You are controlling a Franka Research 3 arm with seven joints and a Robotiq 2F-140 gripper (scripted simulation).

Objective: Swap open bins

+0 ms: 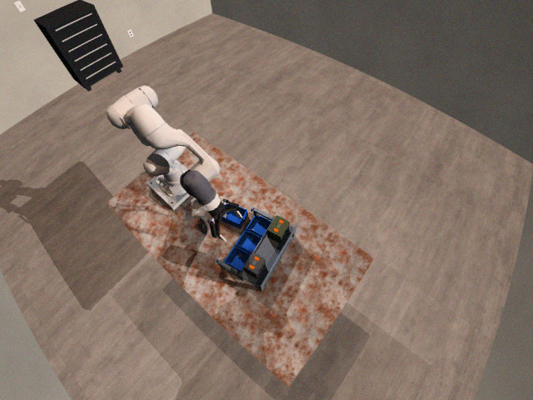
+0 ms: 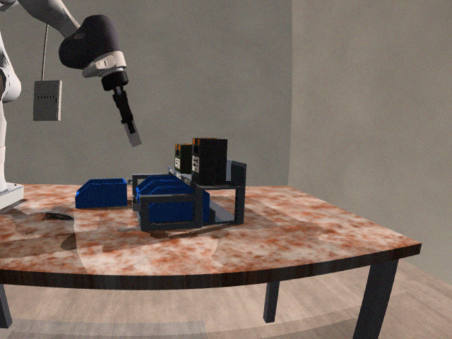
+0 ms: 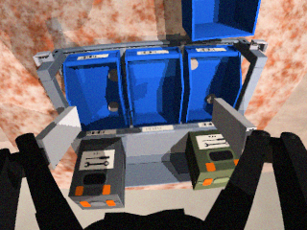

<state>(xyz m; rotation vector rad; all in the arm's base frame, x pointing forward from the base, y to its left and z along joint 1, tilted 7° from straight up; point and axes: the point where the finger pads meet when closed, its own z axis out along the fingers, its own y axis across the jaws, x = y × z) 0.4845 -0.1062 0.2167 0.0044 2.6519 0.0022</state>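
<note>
A grey shelf [image 3: 153, 130] holds three blue open bins side by side. The middle bin [image 3: 153, 86] looks empty. The left bin [image 3: 96, 90] and the right bin [image 3: 211, 83] each show small round parts. My gripper [image 3: 145, 114] [image 2: 133, 136] is open and empty. It hangs tilted, well above the shelf's front, touching nothing.
On the shelf's upper board stand a grey box with orange marks [image 3: 96, 179] and a green box [image 3: 214, 160], both tall [image 2: 208, 160]. The robot base [image 1: 167, 189] is bolted at the table's far end.
</note>
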